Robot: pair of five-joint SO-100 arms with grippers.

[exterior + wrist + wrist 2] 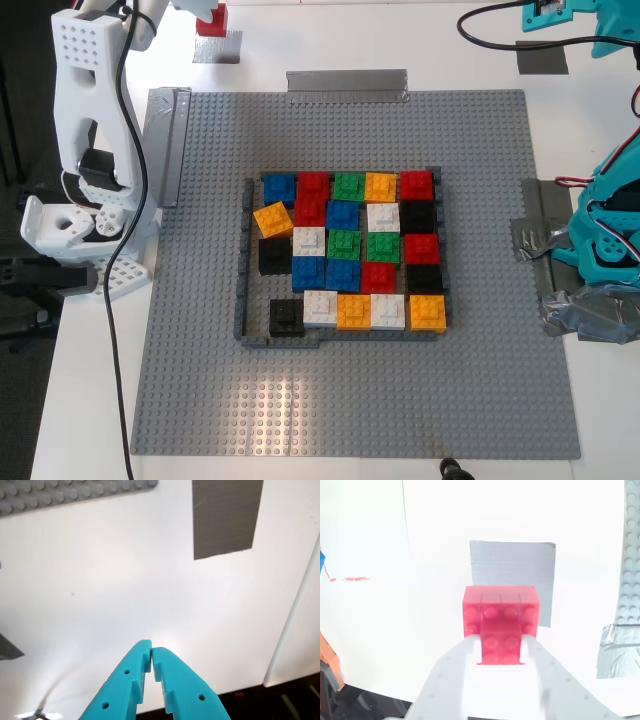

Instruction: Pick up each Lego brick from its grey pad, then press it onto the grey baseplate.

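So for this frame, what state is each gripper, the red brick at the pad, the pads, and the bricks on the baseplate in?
Second gripper: shut on red brick.
Red brick: between the jaws, over the light pad; lifted or resting, cannot tell.
First gripper: shut, empty, over bare table.
Dark pad: bare.
Framed bricks: set on baseplate.
Tilted orange brick: askew, not squared with neighbours.

An overhead exterior camera is looking straight down on the large studded grey baseplate (350, 400); both wrist cameras are hovering close above white tabletop (125, 590), each catching the baseplate's edge.
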